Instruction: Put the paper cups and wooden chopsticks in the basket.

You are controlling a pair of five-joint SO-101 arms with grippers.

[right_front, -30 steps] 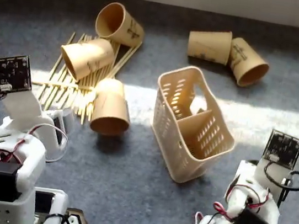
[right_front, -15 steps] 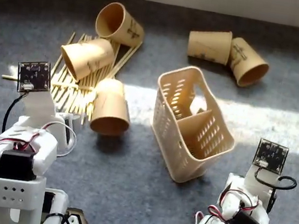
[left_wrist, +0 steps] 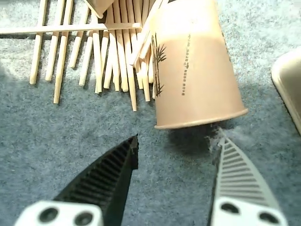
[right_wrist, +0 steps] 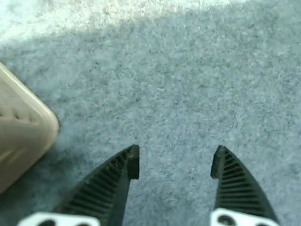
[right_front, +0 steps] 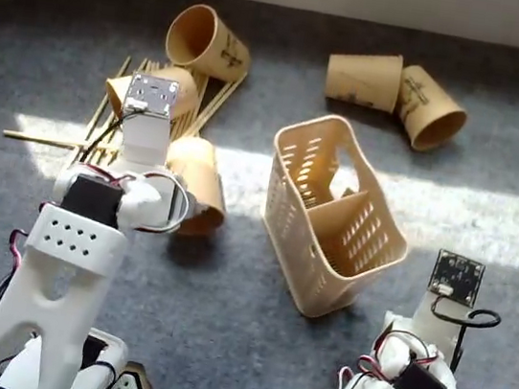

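Approach to grasp, as judged: left hand [left_wrist: 176, 141], spread wide, hovers before a tan paper cup [left_wrist: 193, 66] lying partly on pale wooden chopsticks [left_wrist: 108, 56], near the cream slotted plastic basket [right_front: 334, 215]. Next: advance, then close.

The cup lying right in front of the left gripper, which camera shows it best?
The left wrist view: the cup lies on its side, close and unblocked, rim toward the open left gripper, partly over the chopsticks. In the high view the left arm covers part of it. The right wrist view faces carpet and a basket corner.
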